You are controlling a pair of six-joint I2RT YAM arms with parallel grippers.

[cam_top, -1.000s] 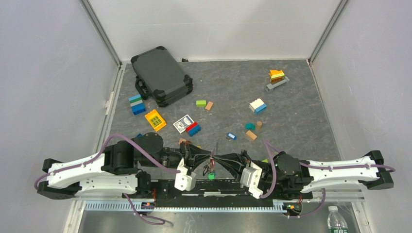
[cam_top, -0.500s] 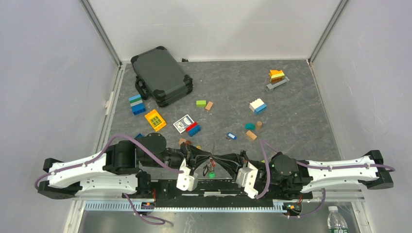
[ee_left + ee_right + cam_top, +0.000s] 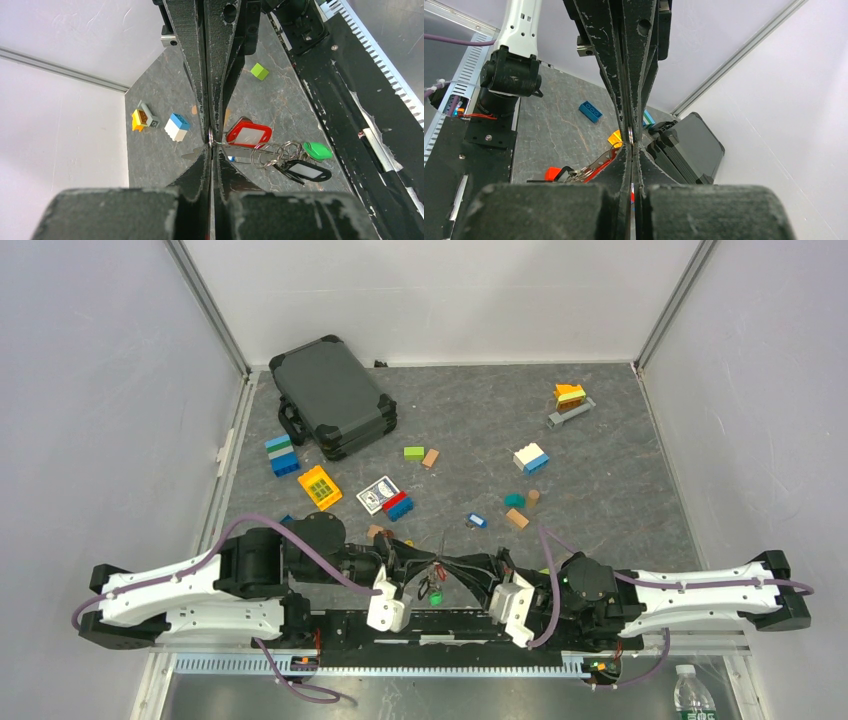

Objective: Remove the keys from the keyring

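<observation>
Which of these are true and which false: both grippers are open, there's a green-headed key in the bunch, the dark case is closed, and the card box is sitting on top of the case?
1. Both grippers are open. False: the left gripper and the right gripper are shut, each pinching thin metal of the keyring.
2. A green-headed key is in the bunch. True: the green key hangs beside the red key and the black key.
3. The dark case is closed. True: the case lies shut at the far left.
4. The card box sits on the case. False: the card box lies on the table, beside a red and blue block.
</observation>
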